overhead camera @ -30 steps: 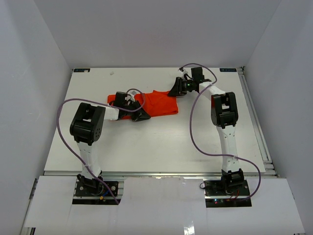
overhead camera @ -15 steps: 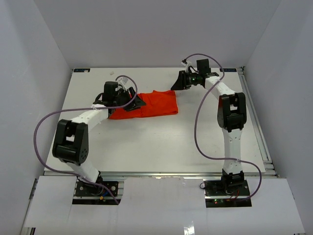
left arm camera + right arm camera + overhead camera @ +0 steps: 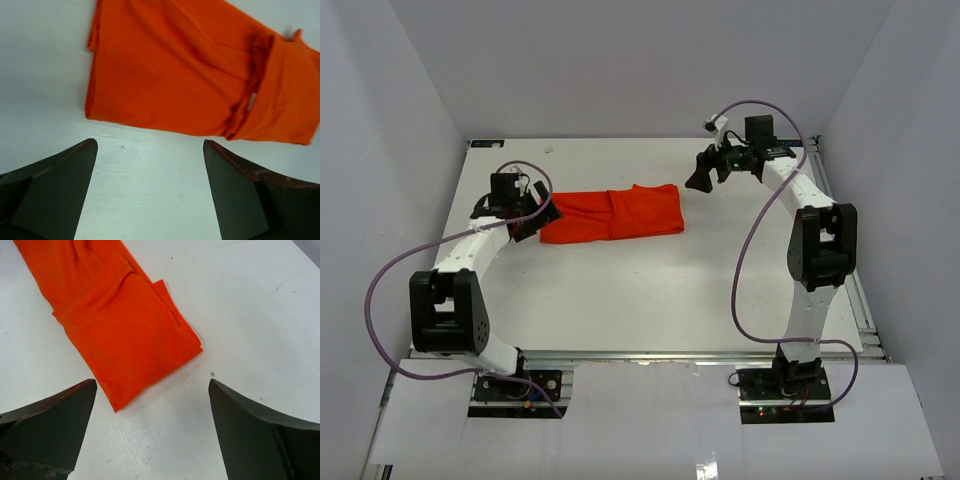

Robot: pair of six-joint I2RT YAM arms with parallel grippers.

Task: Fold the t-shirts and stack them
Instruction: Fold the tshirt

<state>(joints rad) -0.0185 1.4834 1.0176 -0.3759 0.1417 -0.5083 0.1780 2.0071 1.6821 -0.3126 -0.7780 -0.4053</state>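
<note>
noted left gripper [image 3: 528, 214] swung out to the left since the earlier frames, off the cloth and up beside its left end; right gripper [image 3: 704, 178] drawn back toward the far right. found both sets of fingers spread wide in the wrist views, holding nothing. found the t-shirt [image 3: 614, 212] flat on the table [image 3: 620, 300], far of centre, folded into a long band. logged its long axis as running left to right. placed left gripper just beside the band's left short edge, barely apart; placed right gripper past the right end and toward the far side, with a clear gap. judged left arm the nearer, and the next fold likely to carry one short end over to the other along that axis. spotted a small pale tag [image 3: 251, 101] at an inner fold in left wrist view; read no writing on it. saw no print or brand on the fabric. could not read the blue stickers [image 3: 786, 143] at the table's far corners.
</note>
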